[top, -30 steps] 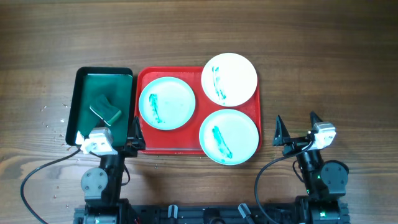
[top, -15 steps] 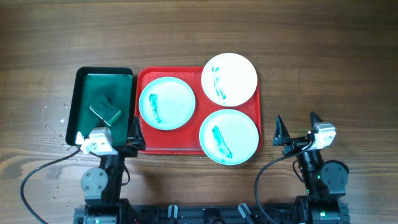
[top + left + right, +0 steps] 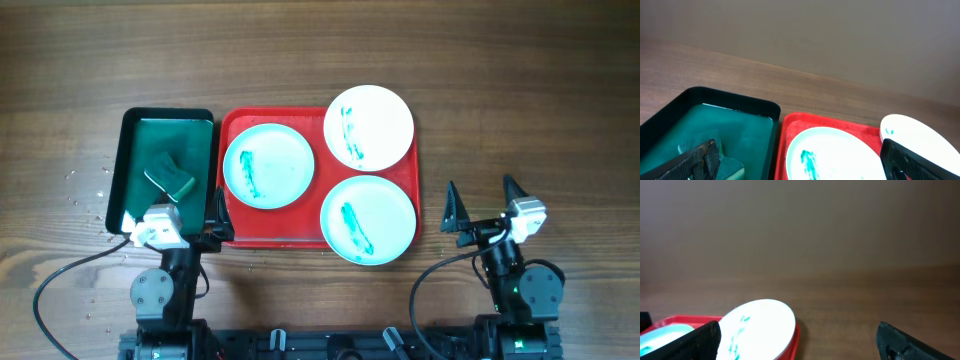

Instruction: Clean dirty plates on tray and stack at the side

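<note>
Three white plates with teal smears lie on the red tray point(image 3: 231, 131): one at the left point(image 3: 268, 165), one at the back right point(image 3: 368, 126), one at the front right point(image 3: 367, 219). My left gripper point(image 3: 172, 218) is open and empty at the near edge of the table, between the green tray and the red tray. In the left wrist view its fingers point(image 3: 800, 162) frame the left plate point(image 3: 832, 155) on the red tray point(image 3: 782, 145). My right gripper point(image 3: 485, 205) is open and empty, right of the red tray. The right wrist view point(image 3: 797, 342) shows the back right plate point(image 3: 760, 327).
A dark green tray point(image 3: 135, 160) stands left of the red tray and holds a green sponge point(image 3: 168, 176), also seen in the left wrist view point(image 3: 727, 165). Bare wooden table point(image 3: 520, 110) lies to the right and at the back.
The right gripper has risen slightly. The left arm and the plates have not moved.
</note>
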`<state>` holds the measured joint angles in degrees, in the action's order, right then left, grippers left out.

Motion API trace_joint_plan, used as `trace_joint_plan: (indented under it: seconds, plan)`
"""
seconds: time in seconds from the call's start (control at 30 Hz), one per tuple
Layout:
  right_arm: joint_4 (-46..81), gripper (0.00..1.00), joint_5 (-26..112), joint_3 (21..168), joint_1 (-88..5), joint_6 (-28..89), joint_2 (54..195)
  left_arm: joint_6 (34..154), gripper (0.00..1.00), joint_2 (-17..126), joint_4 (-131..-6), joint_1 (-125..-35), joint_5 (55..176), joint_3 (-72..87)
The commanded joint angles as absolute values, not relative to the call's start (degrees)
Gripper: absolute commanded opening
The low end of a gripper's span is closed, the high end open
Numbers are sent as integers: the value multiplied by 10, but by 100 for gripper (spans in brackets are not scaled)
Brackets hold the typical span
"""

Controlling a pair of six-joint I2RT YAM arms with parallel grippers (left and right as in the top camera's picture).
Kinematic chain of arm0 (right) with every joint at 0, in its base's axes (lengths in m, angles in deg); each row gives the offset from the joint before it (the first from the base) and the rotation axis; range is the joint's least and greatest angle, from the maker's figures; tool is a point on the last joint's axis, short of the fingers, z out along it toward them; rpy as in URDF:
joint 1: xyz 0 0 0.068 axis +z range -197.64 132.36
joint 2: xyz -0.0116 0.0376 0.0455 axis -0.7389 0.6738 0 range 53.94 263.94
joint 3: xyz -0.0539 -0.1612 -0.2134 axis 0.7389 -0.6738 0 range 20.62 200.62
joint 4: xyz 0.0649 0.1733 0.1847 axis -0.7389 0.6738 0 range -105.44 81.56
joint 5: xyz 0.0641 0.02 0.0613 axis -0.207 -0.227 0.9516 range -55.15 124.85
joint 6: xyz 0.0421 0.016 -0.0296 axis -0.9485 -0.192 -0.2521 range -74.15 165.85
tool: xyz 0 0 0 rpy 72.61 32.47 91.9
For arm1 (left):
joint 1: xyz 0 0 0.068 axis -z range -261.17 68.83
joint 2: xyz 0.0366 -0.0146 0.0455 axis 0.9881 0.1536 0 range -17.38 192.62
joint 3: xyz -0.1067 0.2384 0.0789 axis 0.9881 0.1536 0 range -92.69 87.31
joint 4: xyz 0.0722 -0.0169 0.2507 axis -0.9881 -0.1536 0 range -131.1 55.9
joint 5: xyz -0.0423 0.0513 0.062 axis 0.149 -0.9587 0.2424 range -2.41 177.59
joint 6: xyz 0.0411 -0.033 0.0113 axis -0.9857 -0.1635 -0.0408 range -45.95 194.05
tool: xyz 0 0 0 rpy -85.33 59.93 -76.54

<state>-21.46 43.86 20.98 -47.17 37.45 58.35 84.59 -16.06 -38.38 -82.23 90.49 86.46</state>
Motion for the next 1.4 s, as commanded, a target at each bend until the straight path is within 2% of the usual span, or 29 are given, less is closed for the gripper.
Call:
trace_joint_plan:
  seconds: [0.0,0.2,0.27,0.5,0.73,0.87,1.0,1.13,1.37]
  plan:
    - [-216,100,468,211,-468,330,586,839,100,-158,-377,-817,912,869]
    - [-200,100,499,286,-468,315,635,854,100,-152,-380,-817,912,819]
    - [-165,100,512,356,-468,321,686,895,100,-140,-404,-817,916,777]
    - [0,100,514,602,-468,354,896,899,100,-57,-518,-817,925,612]
    - [168,100,529,797,-468,357,1068,897,100,139,-677,-817,922,414]
    - [290,100,546,903,-468,386,1163,899,100,303,-852,-817,881,245]
    - [415,100,541,1008,-469,386,1255,899,100,456,-998,-817,927,82]
    - [404,100,540,1028,-468,413,1296,899,100,550,-1044,-817,1031,23]
    - [380,97,602,1028,-439,393,1359,899,100,622,-1044,-817,1062,23]
